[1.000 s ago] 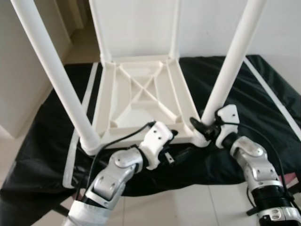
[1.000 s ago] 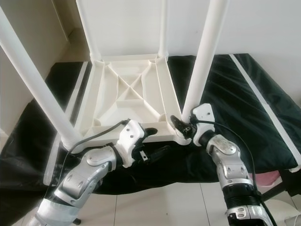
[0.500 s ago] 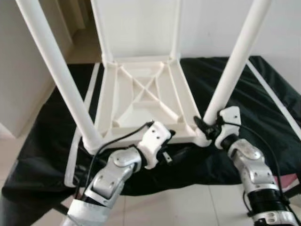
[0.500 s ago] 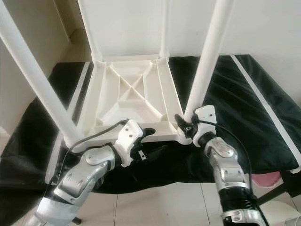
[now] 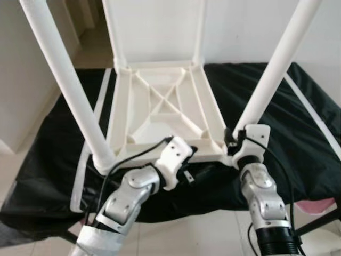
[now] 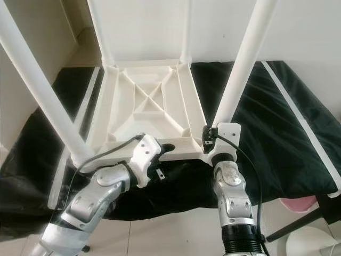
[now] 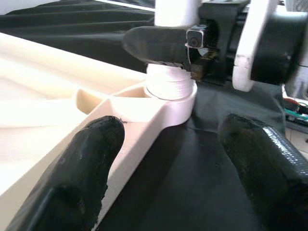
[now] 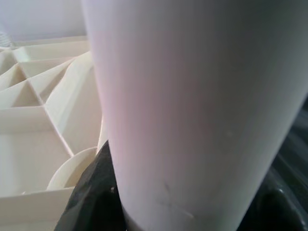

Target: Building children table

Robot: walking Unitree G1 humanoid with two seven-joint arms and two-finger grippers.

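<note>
Soft, even daylight fills the head views, bright on the white table (image 5: 160, 101) and wall, with no hard shadows. The black cloth (image 5: 298, 133) reads dark with little detail. Both head views are slightly soft but not smeared. In the left wrist view the near black fingers (image 7: 82, 178) are blurred. In the right wrist view the close leg (image 8: 192, 106) is out of focus, faintly pink-tinted.
</note>
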